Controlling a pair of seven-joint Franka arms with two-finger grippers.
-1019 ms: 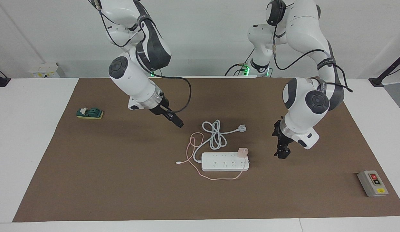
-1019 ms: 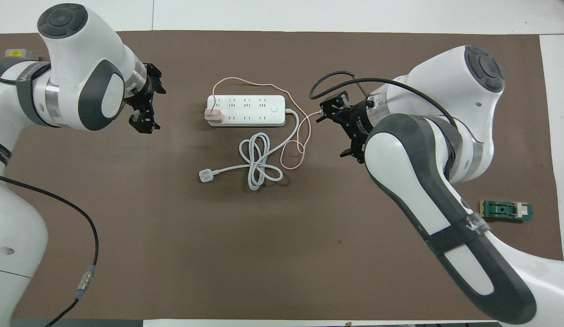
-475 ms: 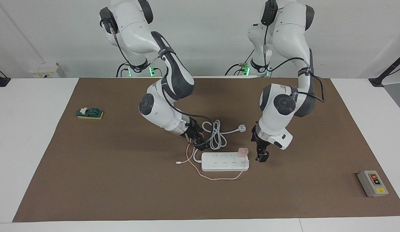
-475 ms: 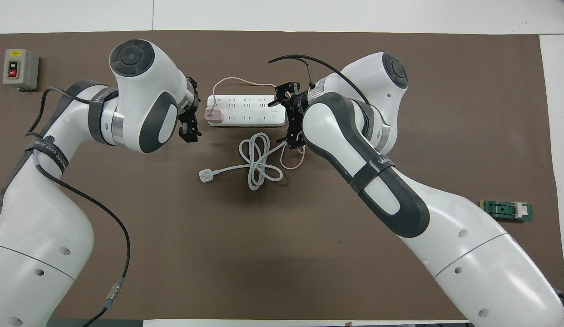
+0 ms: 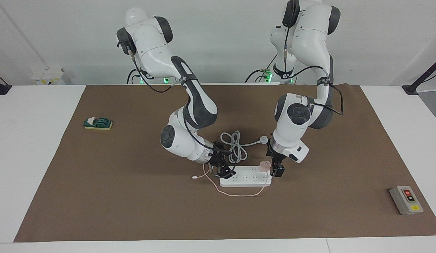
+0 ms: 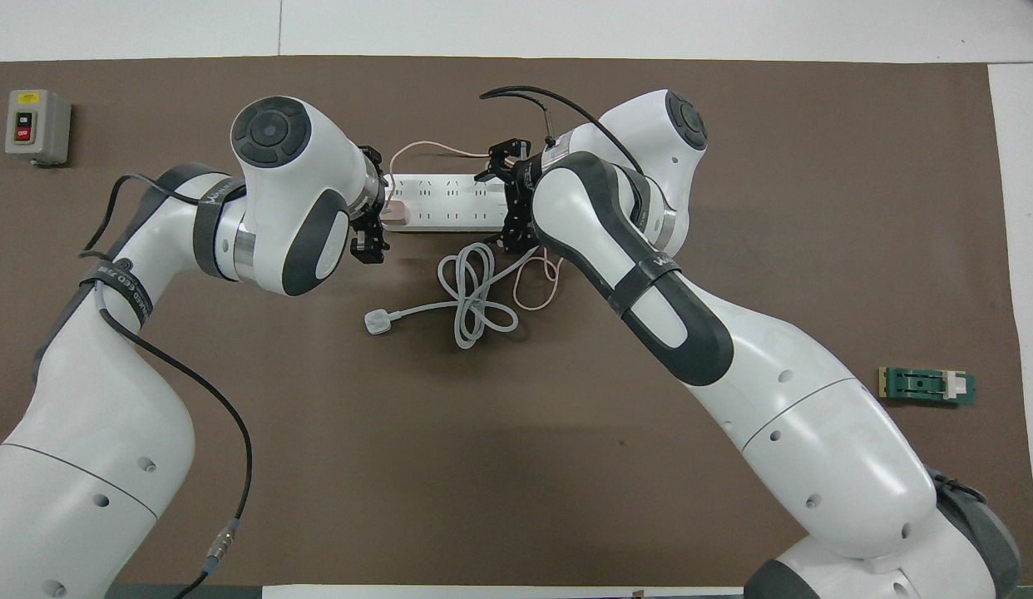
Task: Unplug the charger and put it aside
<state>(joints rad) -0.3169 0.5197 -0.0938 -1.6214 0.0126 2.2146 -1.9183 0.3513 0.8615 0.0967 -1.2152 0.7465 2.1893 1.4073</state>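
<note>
The charger sits plugged into the power strip a little below the middle of the facing view, at the strip's end toward the left arm. Its thin pink cable loops out past the strip's edge farther from the robots and curls back to the other end.

The left gripper has its tips low right beside the pink cube, on the side toward the left arm's end of the table. I can't make out whether it touches the charger, but its fingers stand wide apart. In the overhead view the left arm's gripper covers only the edge of the charger, so most of the pink shows.

The right gripper is down at the strip's other end, over the spot where the thick white cord leaves it. Its fingers look spread, but how wide is hard to tell. The overhead view shows it hiding that end of the strip.

The white cord lies coiled nearer to the robots, ending in a white plug.
</note>
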